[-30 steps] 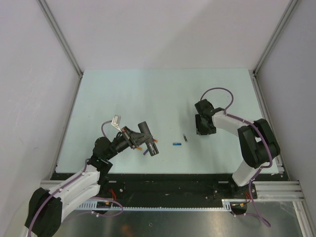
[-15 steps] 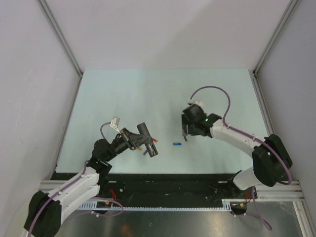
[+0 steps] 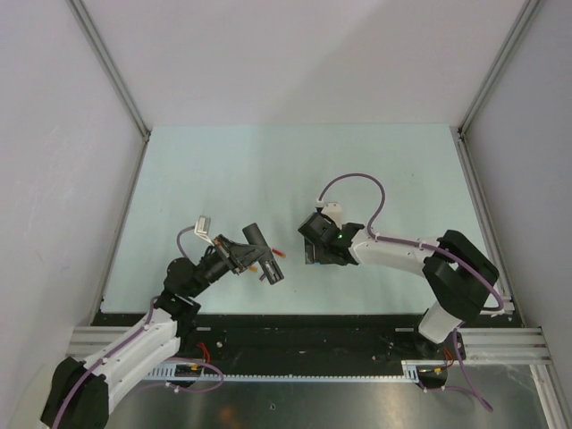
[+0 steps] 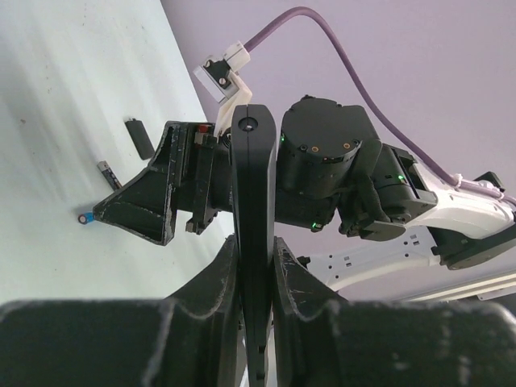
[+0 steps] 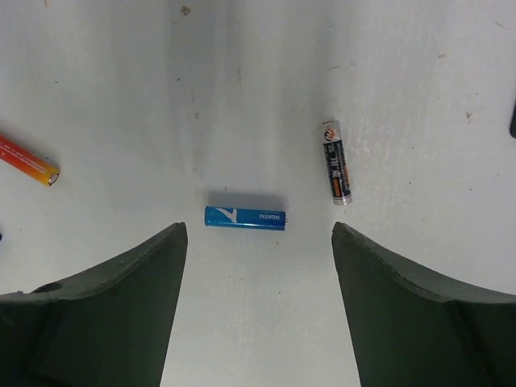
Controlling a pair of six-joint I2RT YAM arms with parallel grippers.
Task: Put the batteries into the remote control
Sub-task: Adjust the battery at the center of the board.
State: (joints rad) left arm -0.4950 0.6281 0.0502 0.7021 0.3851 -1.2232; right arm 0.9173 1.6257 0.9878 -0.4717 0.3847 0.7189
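My left gripper (image 3: 256, 256) is shut on the black remote control (image 3: 264, 253) and holds it above the table. In the left wrist view the remote (image 4: 254, 185) stands edge-on between the fingers of that gripper (image 4: 254, 246). My right gripper (image 3: 318, 251) is open and hangs just above the blue battery (image 5: 245, 218). In the right wrist view the battery lies just ahead of the gap in the open gripper (image 5: 258, 232). A dark grey battery (image 5: 334, 161) lies to its right and a red battery (image 5: 28, 160) to its left. The red battery (image 3: 279, 253) lies near the remote's middle.
A small flat black piece (image 4: 142, 137) lies on the table beyond the dark grey battery (image 4: 109, 173). The two grippers are close together in the front middle of the pale table (image 3: 268, 170). Grey walls stand on three sides.
My right arm has swung left across the table and now covers the blue battery in the top view. My left gripper with the remote has shifted slightly left.
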